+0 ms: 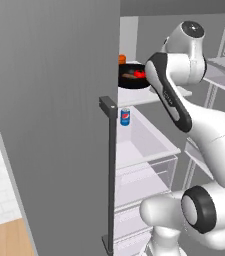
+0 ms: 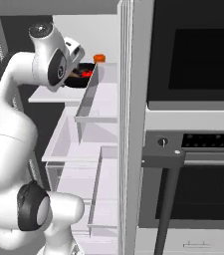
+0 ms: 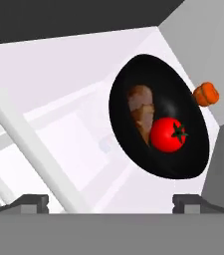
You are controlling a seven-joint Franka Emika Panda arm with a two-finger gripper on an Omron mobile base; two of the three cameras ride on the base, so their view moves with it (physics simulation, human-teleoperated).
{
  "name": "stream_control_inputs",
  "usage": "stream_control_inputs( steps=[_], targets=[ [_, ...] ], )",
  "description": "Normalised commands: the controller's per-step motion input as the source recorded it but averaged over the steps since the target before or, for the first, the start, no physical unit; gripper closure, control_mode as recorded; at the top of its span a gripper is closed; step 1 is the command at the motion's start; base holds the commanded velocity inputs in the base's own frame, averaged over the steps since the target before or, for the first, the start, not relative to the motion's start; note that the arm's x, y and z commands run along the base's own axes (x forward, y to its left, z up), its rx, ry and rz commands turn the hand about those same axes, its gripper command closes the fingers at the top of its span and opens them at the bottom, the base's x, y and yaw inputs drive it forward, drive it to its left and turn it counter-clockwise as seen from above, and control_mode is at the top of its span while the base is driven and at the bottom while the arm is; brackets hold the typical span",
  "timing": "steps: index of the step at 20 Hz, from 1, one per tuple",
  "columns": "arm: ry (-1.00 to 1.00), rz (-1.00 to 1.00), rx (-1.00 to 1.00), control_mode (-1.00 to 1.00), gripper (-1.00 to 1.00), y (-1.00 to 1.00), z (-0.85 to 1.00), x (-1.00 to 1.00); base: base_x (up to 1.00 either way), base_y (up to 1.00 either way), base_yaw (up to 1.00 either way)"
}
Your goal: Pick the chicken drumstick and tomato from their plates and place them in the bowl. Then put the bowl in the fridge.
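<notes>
The black bowl (image 3: 128,144) rests on an upper white shelf (image 1: 140,98) inside the open fridge (image 1: 54,125). In it lie the reddish-brown chicken drumstick (image 3: 141,107) and the red tomato (image 3: 167,134), touching each other. The bowl (image 1: 133,82) and the tomato (image 1: 140,74) also appear past my forearm in the left base view, and the bowl (image 2: 77,79) sits behind my hand in the right base view. My gripper (image 3: 111,201) is open, a short way back from the bowl, with nothing between its fingers (image 3: 31,201). The plates are out of view.
A small orange object (image 3: 205,93) stands on the same shelf behind the bowl. A blue soda can (image 1: 125,116) sits on the shelf below. The fridge door with its bar handle (image 1: 111,170) stands open at the left. A black built-in oven (image 2: 193,50) is to the fridge's right.
</notes>
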Motion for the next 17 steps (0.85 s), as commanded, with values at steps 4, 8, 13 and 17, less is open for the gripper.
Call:
stream_control_inputs(
  steps=[4,8,13,17],
  targets=[
    [-0.01,-0.2,0.05,-1.0,-1.0,0.01,0.24,-0.75,0.0,0.0,0.0],
    [-0.02,-0.18,0.06,-1.0,-1.0,0.0,0.02,-0.98,0.0,0.0,0.0],
    [0.0,-0.12,0.11,-1.0,-1.0,0.08,-0.02,-1.0,0.0,0.0,0.0],
    [0.0,-0.12,0.16,-1.0,-1.0,0.09,-0.02,-1.0,0.0,0.0,0.0]
  ],
)
